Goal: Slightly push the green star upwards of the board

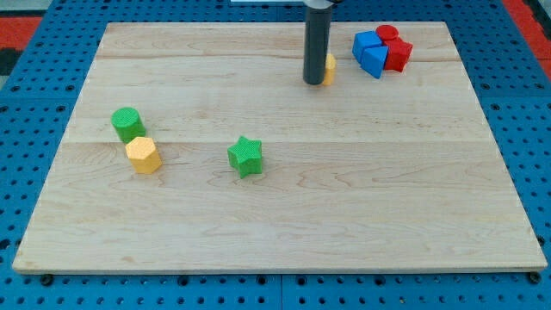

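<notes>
Moving near the view's top, my tip (314,83) touches a yellow block (330,68) mostly hidden behind the rod; being a bare rod, it grasps nothing. Well below it and leftward lies the green star (245,156), untouched, on the wooden board (344,215).

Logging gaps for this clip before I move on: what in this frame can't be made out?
- Yellow block, camera view: mostly hidden behind the rod, shape unreadable.
- My tip: whether it touches that block cannot be told.
- Red blocks and blue blocks: clustered and overlapping, so their count and shapes are unclear.
- Rod's upper part: cut off by the view's top.
</notes>
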